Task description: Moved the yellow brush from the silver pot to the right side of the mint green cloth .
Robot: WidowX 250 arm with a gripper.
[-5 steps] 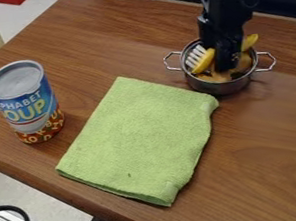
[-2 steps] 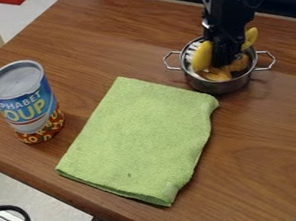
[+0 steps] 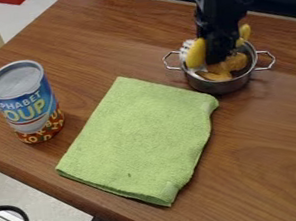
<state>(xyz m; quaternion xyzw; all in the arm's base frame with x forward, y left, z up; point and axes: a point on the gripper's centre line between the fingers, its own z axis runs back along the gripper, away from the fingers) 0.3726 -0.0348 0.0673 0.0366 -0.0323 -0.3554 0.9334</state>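
Observation:
The black gripper (image 3: 217,59) hangs over the silver pot (image 3: 222,87) at the upper right, shut on the yellow brush (image 3: 196,53). The brush lies across behind the gripper at about rim height, its white bristles and yellow head showing on the left and a yellow end on the right. The gripper hides its middle. Orange-yellow items lie in the pot below. Left of the pot and nearer the camera, the green cloth (image 3: 142,137) is spread flat on the table.
A soup can (image 3: 26,101) stands upright on the left of the brown wooden table (image 3: 262,145). The pot's two handles stick out left and right. The table's near edge runs diagonally across the lower left.
The gripper has shifted up and slightly left. The brush has turned and risen with it, and its bristles now show above the pot's left rim.

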